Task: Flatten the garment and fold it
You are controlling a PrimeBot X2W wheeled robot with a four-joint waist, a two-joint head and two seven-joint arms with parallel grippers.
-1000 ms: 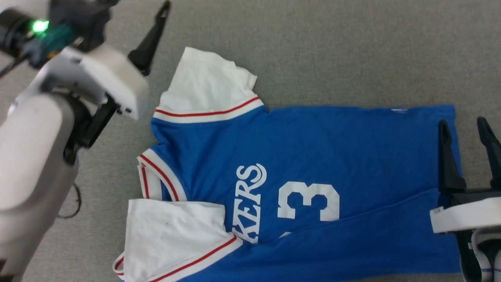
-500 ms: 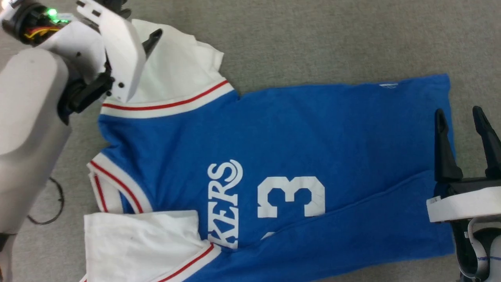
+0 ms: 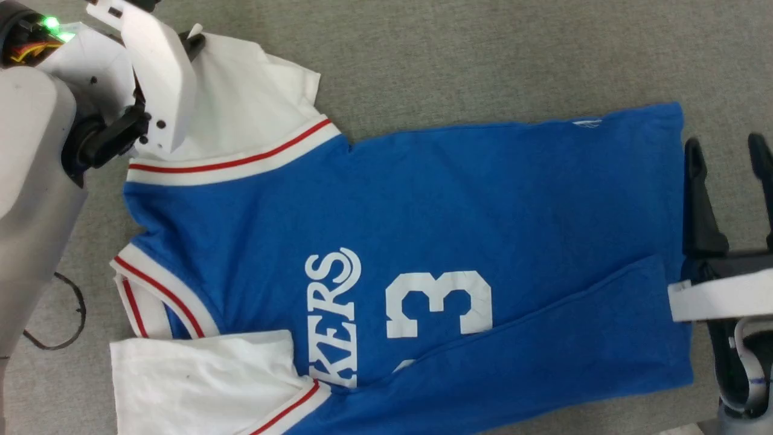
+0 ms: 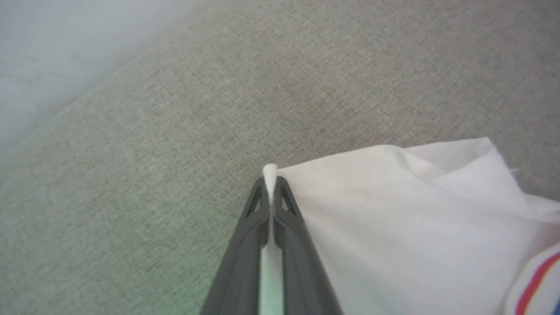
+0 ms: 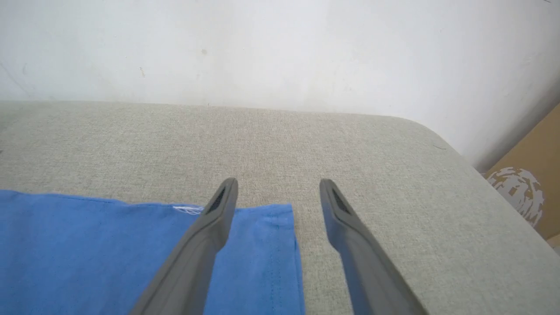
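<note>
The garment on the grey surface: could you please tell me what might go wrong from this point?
1. The left gripper pinches only the very edge of the white sleeve, so the fabric may slip out under a pull.
2. The right gripper is open at the hem, gripping nothing, so a pull could drag the whole garment.
3. The diagonal crease may get folded in.

Garment (image 3: 459,199), chest: white block lettering (image 3: 333,323) reads "KERS", ending in a swirl, with its first letters covered by the white sleeve (image 3: 199,380). Beside it is a white numeral (image 3: 439,304) "3", and a fragment of another white mark sits at the fold below, unreadable. Cardboard (image 5: 540,175) at the right wrist view's edge carries a pale print (image 5: 518,192), also illegible.
</note>
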